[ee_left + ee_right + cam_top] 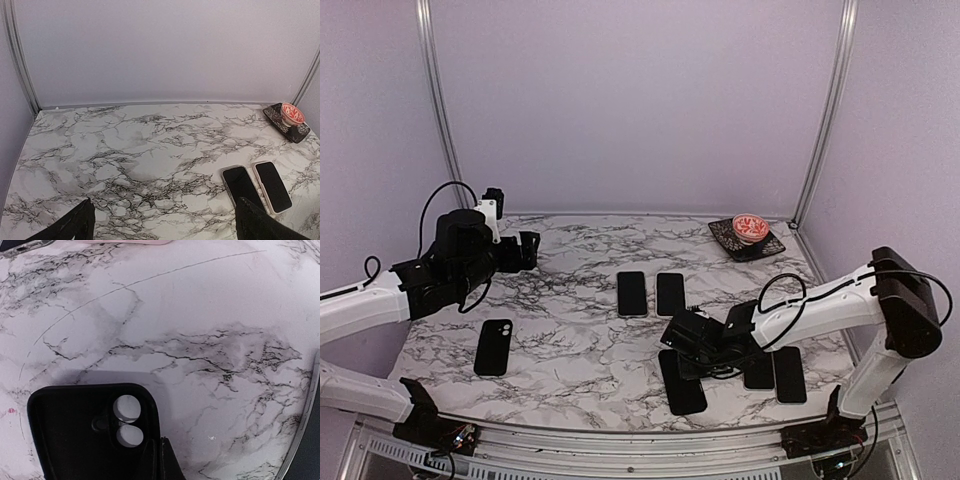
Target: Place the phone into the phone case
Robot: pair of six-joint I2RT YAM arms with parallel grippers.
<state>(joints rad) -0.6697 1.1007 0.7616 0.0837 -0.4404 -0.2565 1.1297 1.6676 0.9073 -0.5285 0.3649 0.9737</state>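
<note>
In the right wrist view the case [75, 435] runs off the bottom edge. Of the right hand [166, 463] only a dark finger sliver shows at the case's rim, and whether it pinches the rim cannot be told. From above, that hand covers the case's far end and the arm hides part of two phones [790, 375]. The left fingers [70, 227] show only as cut-off tips.

Soft, even light with a faint lilac cast, no harsh glare.
The white, black-veined marble counter [580, 345] reads bright in all three views. In the right wrist view, the black rubbery phone case [70, 440] throws a diffuse grey shadow past its upper edge, and the picture's top corners are blurred.
</note>
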